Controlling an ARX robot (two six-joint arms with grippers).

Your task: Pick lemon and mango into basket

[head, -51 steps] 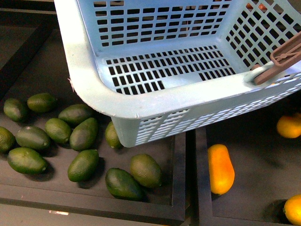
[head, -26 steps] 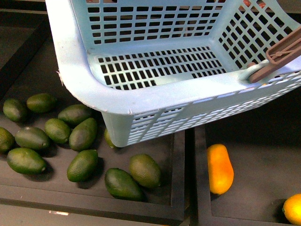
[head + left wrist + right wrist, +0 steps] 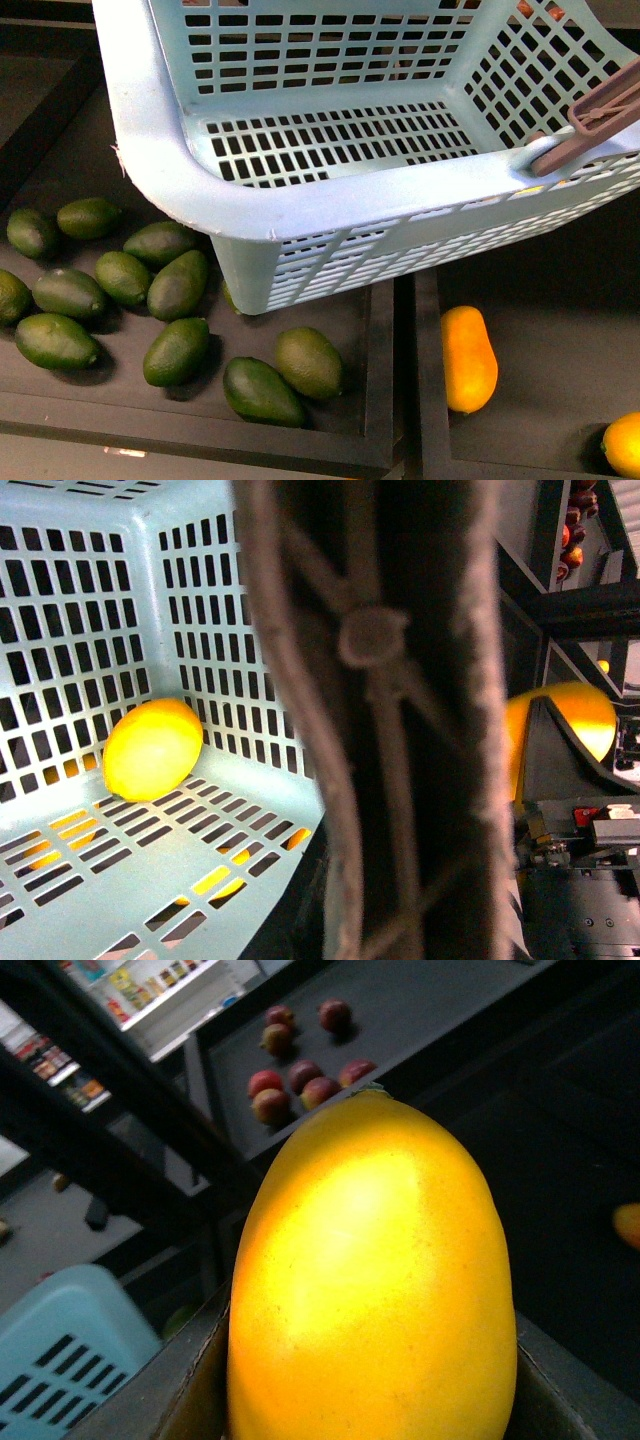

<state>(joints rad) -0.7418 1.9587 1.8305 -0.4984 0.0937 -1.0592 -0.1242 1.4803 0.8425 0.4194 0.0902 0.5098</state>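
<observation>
Right gripper (image 3: 370,1392) clamps the mango (image 3: 370,1260) outside the basket (image 3: 300,215) rim, lemon (image 3: 152,750) inside; left gripper holds the basket.

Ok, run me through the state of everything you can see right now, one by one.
Basket: held up in the air, tilted.
Lemon: inside the basket, in a corner.
Mango: clamped in the right gripper, outside the basket.
Second mango: lying in the right tray.
Dark green oval fruits: lying loose in the left tray.
Red apples: lying in a farther tray.

Lemon (image 3: 152,748) in basket (image 3: 300,215), against its wall. Below basket: green fruits (image 3: 178,285) in left tray (image 3: 340,320), long fruit (image 3: 468,358) in right tray (image 3: 560,330).
</observation>
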